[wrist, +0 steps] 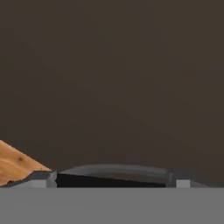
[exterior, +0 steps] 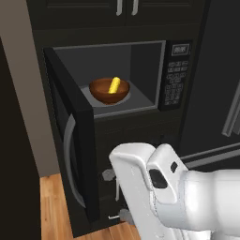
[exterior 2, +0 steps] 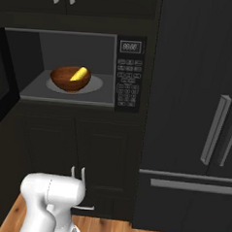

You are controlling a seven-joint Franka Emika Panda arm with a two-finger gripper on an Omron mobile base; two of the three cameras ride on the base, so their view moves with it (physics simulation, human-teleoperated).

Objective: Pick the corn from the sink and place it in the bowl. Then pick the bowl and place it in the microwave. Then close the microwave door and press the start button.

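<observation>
Left base view: the microwave (exterior: 112, 77), black w/ a grey interior, is seen built into dark cabinetry. The bowl (exterior: 109, 91), round, shallow, glossy reddish-brown, is set on the cavity floor, roughly centred. The corn (exterior: 114, 85), a short stubby yellow cob much smaller than the bowl, is leaned inside it, one end raised above the rim. The microwave door (exterior: 72, 140) is swung wide open to the left, its curved silver handle seen on the outer face. A keypad panel (exterior: 175, 75) w/ a small display is placed at the right of the cavity. The white arm is seen low in front, below the oven.

Right base view: the bowl (exterior 2: 70, 79) w/ the corn (exterior 2: 78, 74) is shown on the grey floor of the microwave (exterior 2: 67, 69), left of the keypad panel (exterior 2: 129, 74). A black fridge (exterior 2: 195, 118) w/ silver handles is seen at right. A wood floor (exterior 2: 111, 229) is seen below.

Hand view: the gripper (wrist: 111, 181) is shown facing a plain brown wall, w/ the two fingertips (wrist: 39, 183) at the bottom edge spread fully apart. Nothing is held between them and nothing is touched. A wedge of the wood floor (wrist: 13, 166) is seen at lower left.
</observation>
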